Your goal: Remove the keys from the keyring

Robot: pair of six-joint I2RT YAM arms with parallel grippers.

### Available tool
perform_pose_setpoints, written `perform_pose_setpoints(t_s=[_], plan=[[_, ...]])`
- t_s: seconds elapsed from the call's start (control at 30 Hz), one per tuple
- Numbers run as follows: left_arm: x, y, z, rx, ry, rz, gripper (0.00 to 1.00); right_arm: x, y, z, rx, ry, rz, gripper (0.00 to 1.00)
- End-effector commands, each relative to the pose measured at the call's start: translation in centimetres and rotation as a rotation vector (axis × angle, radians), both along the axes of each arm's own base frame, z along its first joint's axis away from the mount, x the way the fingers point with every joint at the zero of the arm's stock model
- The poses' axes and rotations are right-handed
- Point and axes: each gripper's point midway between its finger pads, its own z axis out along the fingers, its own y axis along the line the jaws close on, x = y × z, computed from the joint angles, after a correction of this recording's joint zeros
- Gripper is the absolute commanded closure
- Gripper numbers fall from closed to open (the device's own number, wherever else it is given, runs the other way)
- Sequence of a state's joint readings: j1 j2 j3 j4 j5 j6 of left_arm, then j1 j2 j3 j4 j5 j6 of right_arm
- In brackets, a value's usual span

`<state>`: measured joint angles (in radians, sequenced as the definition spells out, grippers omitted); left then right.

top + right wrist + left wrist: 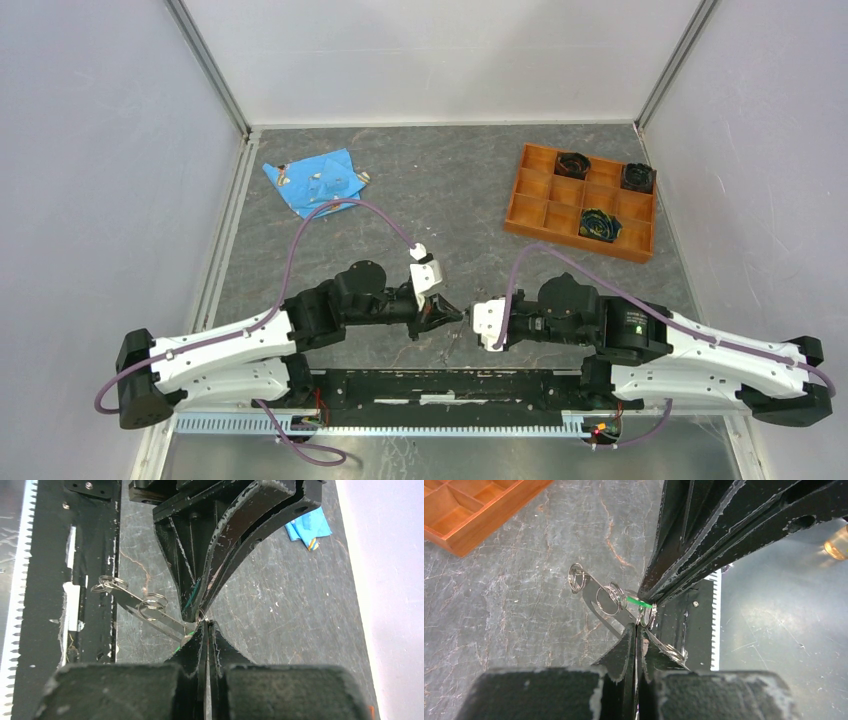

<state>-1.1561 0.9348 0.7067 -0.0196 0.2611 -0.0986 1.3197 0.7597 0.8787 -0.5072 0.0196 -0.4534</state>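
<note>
Both hands meet tip to tip at the near middle of the tabletop (450, 200), just beyond the black base rail (450, 385). Neither arm is nearer, and the work sits at the contact point.

The left hand (636, 635) is clenched on the keyring (131, 599); we see the flat strip enter its fingers on one side and leave on the other. The right hand (206, 630) is also clenched and appears to pinch the green-headed key (639, 601), though the crowded tips leave us unsure.

The keyring's long axis runs crosswise to the line joining the hands and slants away from the pinch to one side. We judge that the coming move is the left hand opening to leave the keyring with the right.

The keyring is a flat, thin strip of dull grey metal. Small split rings (608, 599) are threaded along it. The silvery keys cannot be clearly made out.
</note>
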Motion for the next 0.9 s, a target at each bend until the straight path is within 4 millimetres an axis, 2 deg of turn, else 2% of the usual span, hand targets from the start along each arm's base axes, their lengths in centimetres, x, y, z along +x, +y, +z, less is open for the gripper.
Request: perform_pose_setpoints(t_s=[0.0,0.07,0.2,0.3,0.4,0.5,0.7,0.87], plan=[[0.1,-0.5,2.6,-0.098,-0.081,-0.02,0.98,-1.1,0.9,3.2,0.115,0.026,0.05,0.99],[0.7,-0.5,2.9,-0.108,-0.091,0.016,0.94,-0.6,0.8,3.7,0.13,0.043,0.009,0.99],[2.2,0.0,4.0,-0.124,-0.104,0.11,0.68,1.0,0.6,4.3,0.146,0.077,-0.118,0.99],[3.1,1.1,5.5,-0.163,-0.131,0.182,0.59,1.5,0.7,4.8,0.179,0.105,-0.167,0.99],[3.8,2.3,6.5,-0.188,-0.165,0.243,0.57,1.8,0.9,5.3,0.203,0.124,-0.194,0.99],[3.7,3.1,7.5,-0.221,-0.204,0.245,0.56,2.0,1.1,5.8,0.215,0.132,-0.21,0.99],[3.4,3.7,8.1,-0.229,-0.221,0.241,0.58,3.6,1.1,7.2,0.255,0.144,-0.327,0.99],[3.4,3.7,8.2,-0.241,-0.215,0.246,0.57,3.3,1.8,8.7,0.298,0.153,-0.296,0.99]])
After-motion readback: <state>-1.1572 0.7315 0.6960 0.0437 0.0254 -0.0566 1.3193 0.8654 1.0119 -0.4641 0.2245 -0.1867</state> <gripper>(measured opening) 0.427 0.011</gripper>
